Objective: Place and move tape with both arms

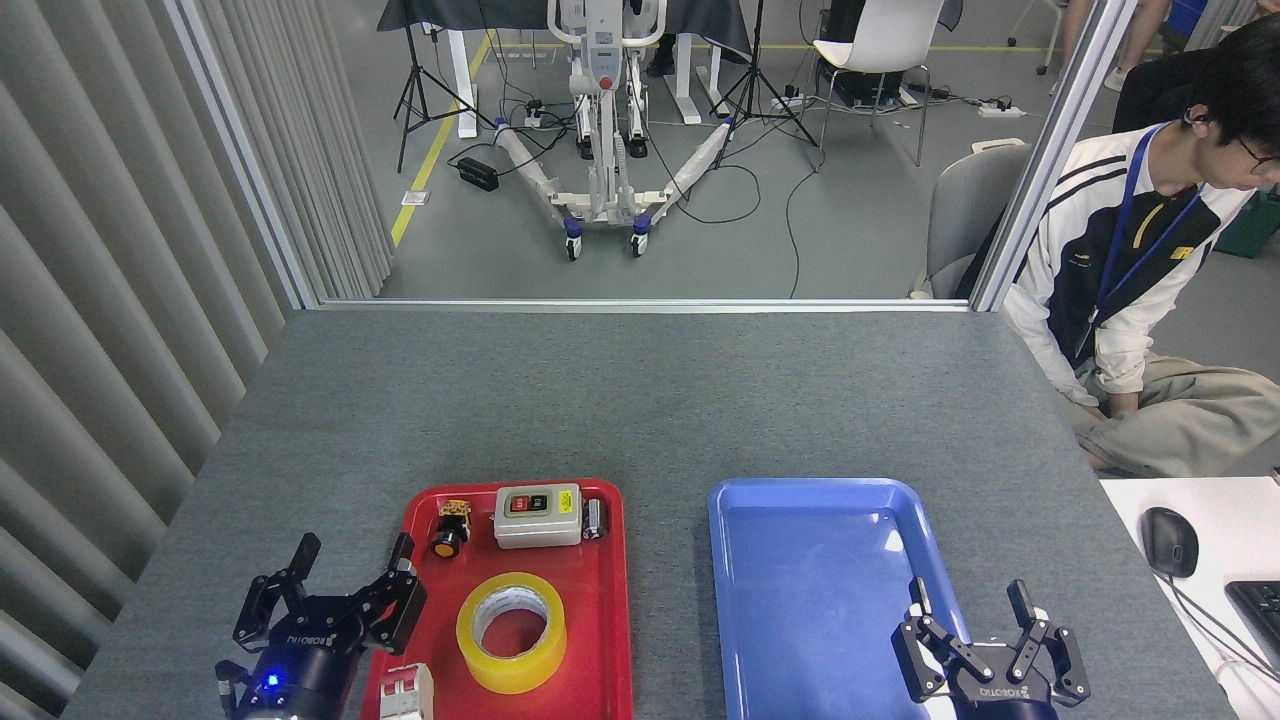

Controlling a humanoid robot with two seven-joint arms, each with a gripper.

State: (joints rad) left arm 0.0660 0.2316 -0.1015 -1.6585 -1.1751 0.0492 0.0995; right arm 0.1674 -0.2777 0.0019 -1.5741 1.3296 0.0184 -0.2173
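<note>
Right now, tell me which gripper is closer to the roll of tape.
Left. The left gripper hovers open just left of the tape at the red tray's edge. The right gripper is open over the blue tray, well to the tape's right.

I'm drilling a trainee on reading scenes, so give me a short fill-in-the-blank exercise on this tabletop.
1. The tape lies flat in the ____ tray.
2. The blue tray holds ____.
3. The left hand hovers at the red tray's ____ edge, fingers spread.
4. The switch box sits ____ the tape, nearer the tray's far end.

Missing words: red; nothing; left; beyond
</note>
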